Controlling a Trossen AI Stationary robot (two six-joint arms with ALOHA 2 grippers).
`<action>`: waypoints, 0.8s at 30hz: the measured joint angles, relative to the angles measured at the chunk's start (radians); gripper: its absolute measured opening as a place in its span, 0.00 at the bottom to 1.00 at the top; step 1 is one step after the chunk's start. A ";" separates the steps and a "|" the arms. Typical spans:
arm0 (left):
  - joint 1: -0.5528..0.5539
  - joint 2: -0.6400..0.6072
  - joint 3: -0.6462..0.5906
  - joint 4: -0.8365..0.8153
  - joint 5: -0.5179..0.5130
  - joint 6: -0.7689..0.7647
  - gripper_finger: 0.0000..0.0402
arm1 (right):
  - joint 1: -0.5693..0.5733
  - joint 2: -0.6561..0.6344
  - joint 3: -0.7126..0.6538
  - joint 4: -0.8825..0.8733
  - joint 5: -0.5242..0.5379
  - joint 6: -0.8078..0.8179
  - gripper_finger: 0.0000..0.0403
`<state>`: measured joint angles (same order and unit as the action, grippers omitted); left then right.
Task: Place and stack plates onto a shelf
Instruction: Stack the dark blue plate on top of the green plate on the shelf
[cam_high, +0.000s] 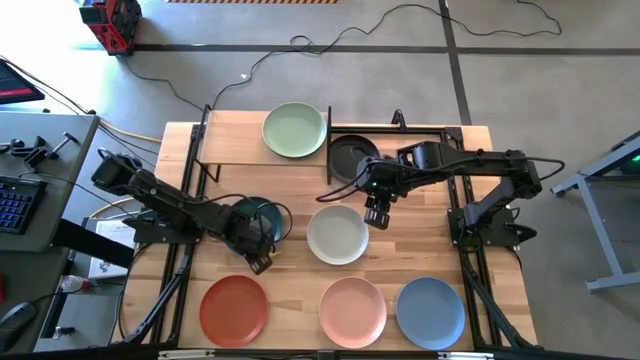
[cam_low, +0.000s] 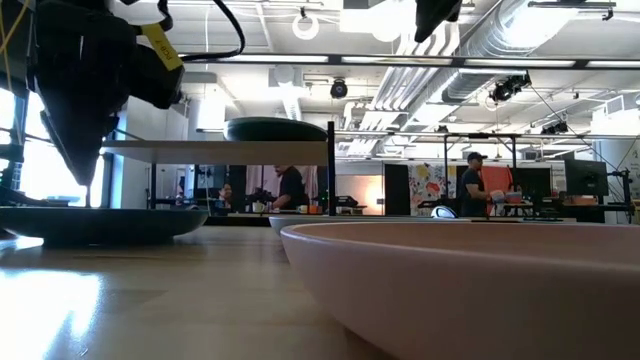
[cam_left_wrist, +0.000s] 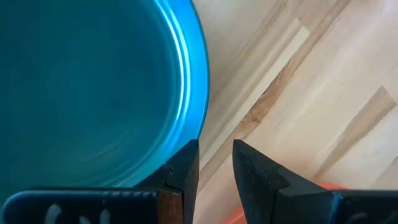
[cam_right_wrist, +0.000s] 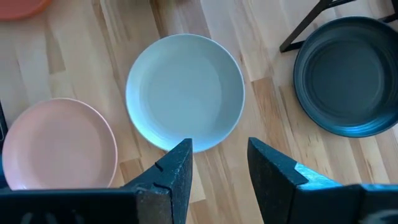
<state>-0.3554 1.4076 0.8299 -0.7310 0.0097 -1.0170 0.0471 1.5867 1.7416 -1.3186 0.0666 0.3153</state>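
My left gripper (cam_high: 260, 262) (cam_left_wrist: 215, 155) is open by a narrow gap. It points down just above the table at the near rim of the dark teal plate (cam_high: 255, 218) (cam_left_wrist: 93, 87); the low view shows it (cam_low: 85, 178) clear of that plate (cam_low: 100, 224). My right gripper (cam_high: 377, 217) (cam_right_wrist: 219, 155) is open and hovers over the far right rim of the off-white plate (cam_high: 337, 235) (cam_right_wrist: 185, 92). The pale green plate (cam_high: 294, 130) sits flat on the shelf board (cam_high: 235, 150). A charcoal plate (cam_high: 352, 158) (cam_right_wrist: 347, 76) lies on the table beside the board, inside the black frame.
Along the near edge lie the terracotta plate (cam_high: 233, 309), the pink plate (cam_high: 352, 310) (cam_right_wrist: 59, 144) and the blue plate (cam_high: 430, 311). The shelf's black frame (cam_high: 440, 127) runs along the far edge, with a leg (cam_right_wrist: 305, 31) by the charcoal plate. People stand in the room beyond.
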 joint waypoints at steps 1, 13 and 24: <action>0.000 0.006 0.000 0.003 -0.001 0.008 0.21 | 0.000 0.000 0.000 0.000 0.000 0.000 0.32; -0.013 0.105 0.001 0.035 -0.007 0.022 0.21 | 0.000 0.000 0.000 0.000 0.000 -0.001 0.32; -0.013 0.116 0.000 0.039 -0.023 -0.003 0.21 | 0.000 0.000 0.000 0.000 0.000 -0.003 0.32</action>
<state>-0.3683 1.5232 0.8303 -0.6916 -0.0134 -1.0196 0.0471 1.5867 1.7412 -1.3190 0.0667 0.3122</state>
